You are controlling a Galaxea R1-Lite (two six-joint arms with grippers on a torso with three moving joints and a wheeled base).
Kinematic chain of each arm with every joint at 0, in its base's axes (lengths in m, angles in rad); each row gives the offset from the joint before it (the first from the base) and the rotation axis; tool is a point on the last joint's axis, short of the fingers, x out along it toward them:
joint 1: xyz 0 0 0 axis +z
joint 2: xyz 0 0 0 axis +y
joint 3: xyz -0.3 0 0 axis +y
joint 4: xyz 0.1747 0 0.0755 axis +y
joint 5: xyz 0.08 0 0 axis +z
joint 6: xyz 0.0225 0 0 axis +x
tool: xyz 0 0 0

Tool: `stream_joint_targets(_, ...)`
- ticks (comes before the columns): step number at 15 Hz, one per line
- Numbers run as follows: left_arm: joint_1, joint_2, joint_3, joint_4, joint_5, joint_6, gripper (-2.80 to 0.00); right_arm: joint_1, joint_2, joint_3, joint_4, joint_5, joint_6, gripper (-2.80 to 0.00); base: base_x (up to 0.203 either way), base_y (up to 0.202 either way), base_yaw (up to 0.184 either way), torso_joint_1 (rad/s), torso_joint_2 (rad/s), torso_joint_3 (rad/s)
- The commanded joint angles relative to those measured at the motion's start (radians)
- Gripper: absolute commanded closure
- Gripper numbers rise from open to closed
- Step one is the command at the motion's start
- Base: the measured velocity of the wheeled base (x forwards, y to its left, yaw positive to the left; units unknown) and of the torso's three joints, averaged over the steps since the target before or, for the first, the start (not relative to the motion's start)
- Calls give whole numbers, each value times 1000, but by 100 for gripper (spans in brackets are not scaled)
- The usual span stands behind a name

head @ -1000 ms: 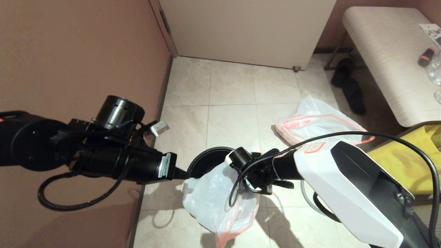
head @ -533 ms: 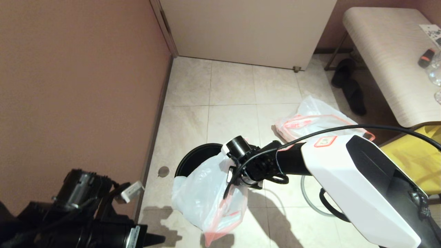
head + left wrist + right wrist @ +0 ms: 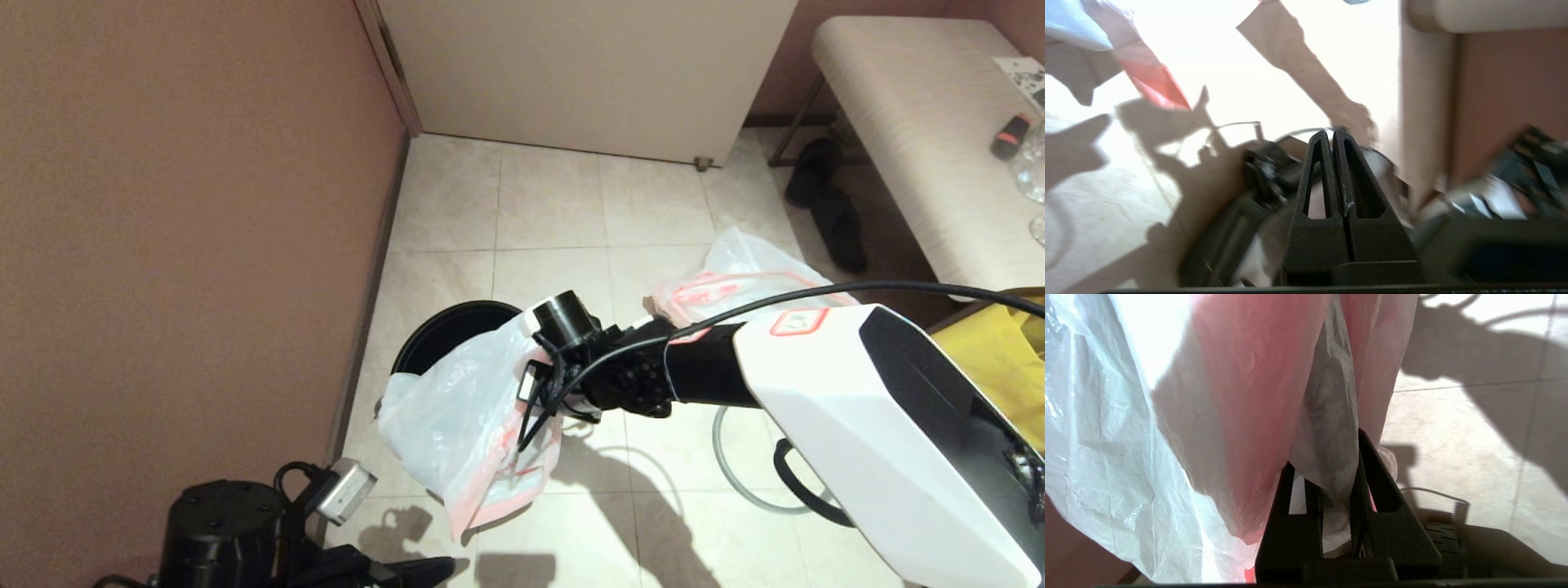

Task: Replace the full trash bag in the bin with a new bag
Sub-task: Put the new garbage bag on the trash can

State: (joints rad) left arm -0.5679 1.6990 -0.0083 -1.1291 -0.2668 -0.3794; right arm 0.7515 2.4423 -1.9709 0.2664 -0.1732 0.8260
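My right gripper (image 3: pixel 545 402) (image 3: pixel 1327 453) is shut on a fold of the new bag (image 3: pixel 445 416) (image 3: pixel 1106 416), a limp translucent white bag with a pink-red hem. The bag hangs in the air over the near right side of the bin (image 3: pixel 445 335), a round black bucket on the floor by the wall. The bin's grey hoop rim (image 3: pixel 722 469) lies on the tiles under my right arm. The full trash bag (image 3: pixel 751 282) lies on the floor further back to the right. My left gripper (image 3: pixel 429 565) (image 3: pixel 1329 132) is shut and empty, low at the near left.
A brown wall (image 3: pixel 163 204) runs along the left and a white door (image 3: pixel 588 73) closes the far end. On the right stand a pale bench (image 3: pixel 922 139), black slippers (image 3: pixel 824 204) and a big yellow bag (image 3: pixel 996 367).
My left arm has pulled away from the bin, down and back to the near left. My right gripper has carried the new bag leftward, and the bin has shifted along with it.
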Motion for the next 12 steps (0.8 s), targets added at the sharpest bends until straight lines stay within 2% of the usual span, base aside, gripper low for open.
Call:
stream_joint_targets(1,-27,200,6,-141,58,-5,0,2,-32,0,-2,7,9,0,0,0,0,0,0,0)
stream_joint_targets(4,-48,462,3,-348,257,-4,0,9,-57,-1,-3,12,12,0,0,0,0,0,0,0)
stream_joint_targets(7,-31,518,-77,-433,415,17,0,6,-46,0,6,35,31,0,0,0,0,0,0,0)
stream_joint_targets(9,-13,566,-110,-440,471,45,0,9,-49,1,26,61,60,0,0,0,0,0,0,0)
stream_joint_targets(12,-4,562,-157,-441,555,19,0,11,-42,3,83,67,61,0,0,0,0,0,0,0)
